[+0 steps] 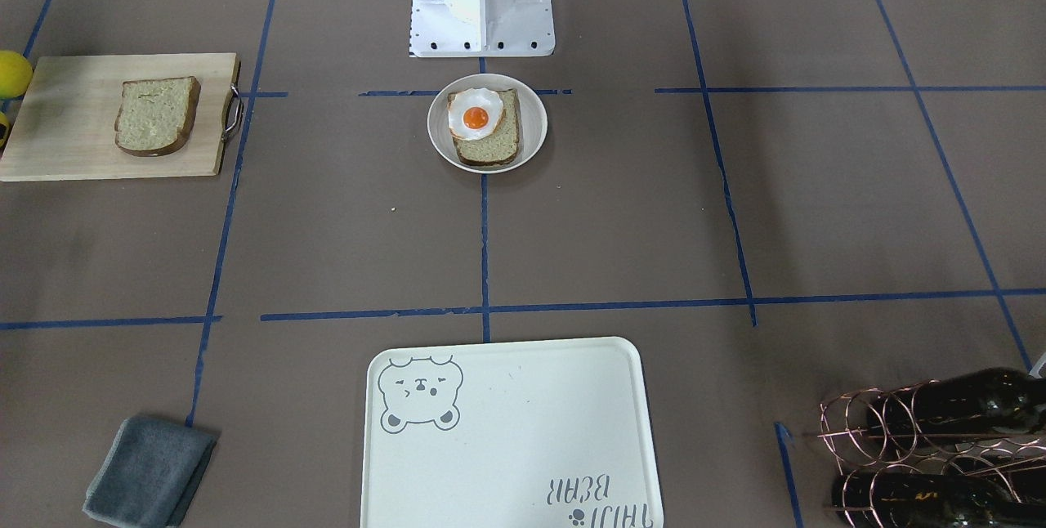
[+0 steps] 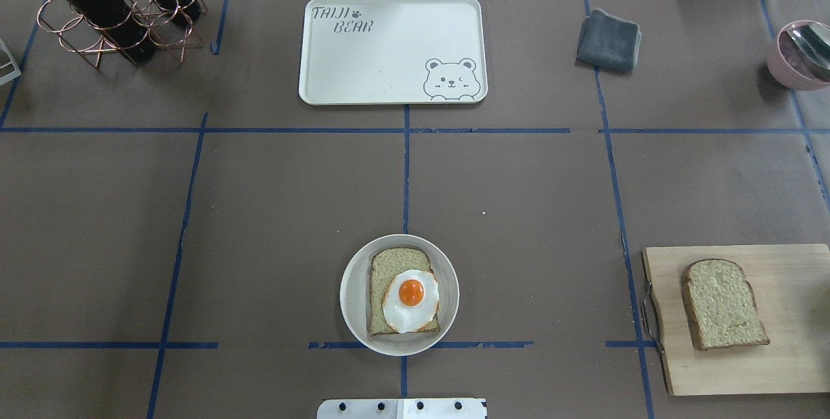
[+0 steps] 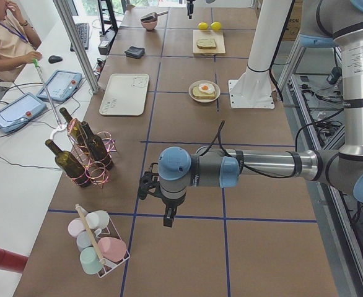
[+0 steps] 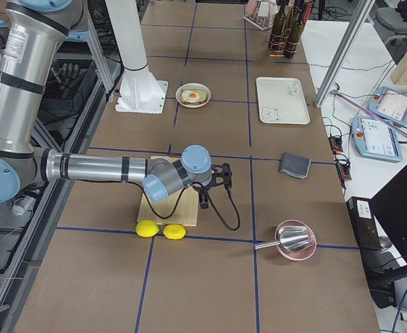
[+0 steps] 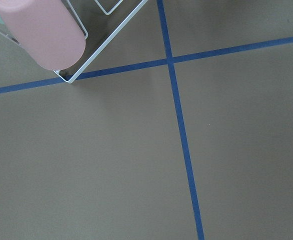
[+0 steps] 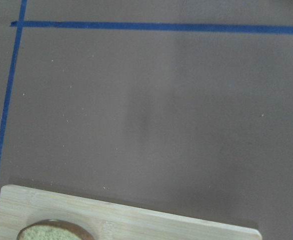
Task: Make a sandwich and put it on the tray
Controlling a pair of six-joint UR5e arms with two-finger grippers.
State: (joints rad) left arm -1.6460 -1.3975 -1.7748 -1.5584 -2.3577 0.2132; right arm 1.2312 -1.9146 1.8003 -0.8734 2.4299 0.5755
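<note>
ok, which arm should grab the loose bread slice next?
Right, most likely. The right gripper hangs by the edge of the wooden board that holds the slice, and its wrist view shows both. The left gripper is far off, beside the cup rack.

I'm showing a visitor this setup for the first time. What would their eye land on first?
The white fried egg with orange yolk stands out first, lying on a brown-crusted bread slice in the small round cream plate near the robot's base. Next come the large cream-white bear-face tray at the table's far edge and a second bread slice on the light wooden board at the robot's right.
</note>
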